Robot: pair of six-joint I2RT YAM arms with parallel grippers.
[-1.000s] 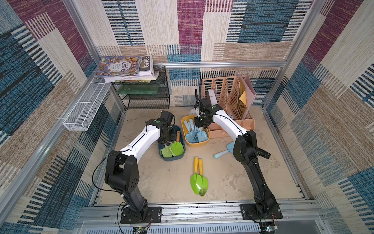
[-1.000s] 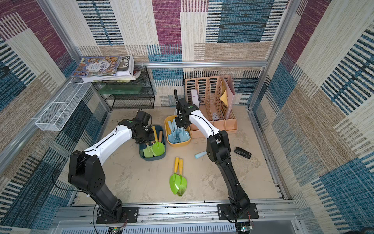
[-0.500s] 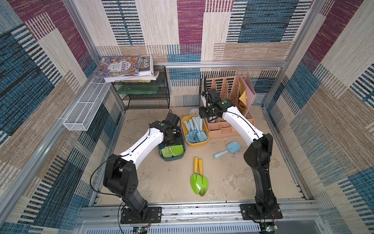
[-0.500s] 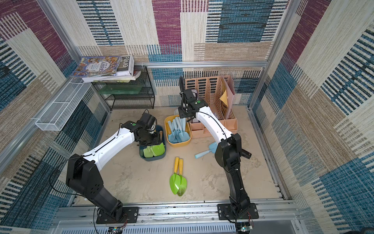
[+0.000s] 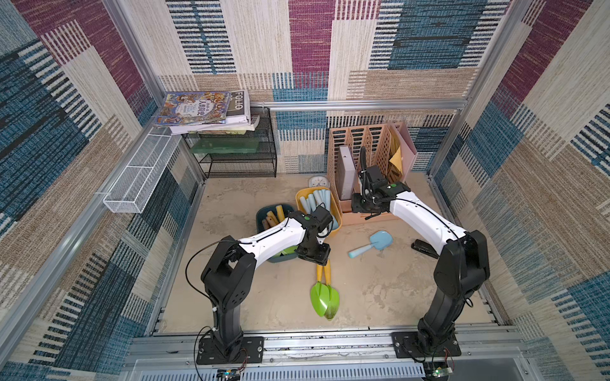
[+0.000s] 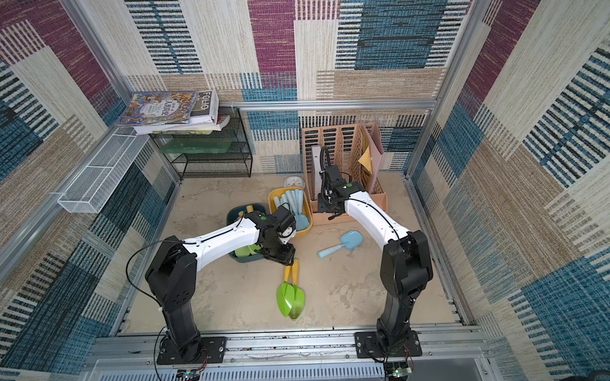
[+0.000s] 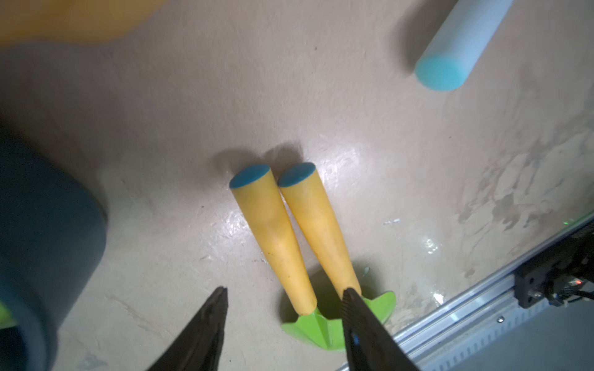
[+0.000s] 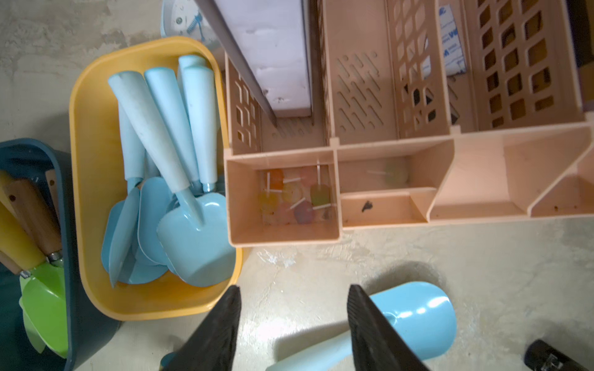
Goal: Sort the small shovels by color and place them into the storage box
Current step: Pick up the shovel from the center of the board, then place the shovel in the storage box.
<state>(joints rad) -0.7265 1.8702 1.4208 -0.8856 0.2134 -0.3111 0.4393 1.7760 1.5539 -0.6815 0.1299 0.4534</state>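
Two green shovels [image 5: 325, 292] [image 6: 290, 295] with yellow handles [image 7: 273, 231] lie side by side on the floor. My left gripper [image 5: 314, 256] [image 6: 280, 257] [image 7: 284, 289] hangs open and empty over their handles. A pale blue shovel [image 5: 371, 245] [image 6: 341, 244] [image 8: 414, 321] lies on the floor to the right. My right gripper [image 5: 362, 207] [image 6: 327, 206] [image 8: 294, 287] is open and empty, above the floor near it. The yellow box [image 5: 298, 201] [image 8: 83, 160] holds several blue shovels. The dark blue box [image 5: 259, 217] [image 8: 72, 257] holds green ones.
A peach desk organizer [image 5: 369, 155] stands at the back right, close behind my right gripper. A black wire shelf [image 5: 237, 158] with books is at the back left, beside a white wire basket [image 5: 142, 174]. A black object [image 5: 424, 247] lies on the floor by the right arm.
My left gripper moved from over the dark blue box to above the yellow handles. My right gripper drew back from the yellow box toward the organizer. The blue shovel came into view.
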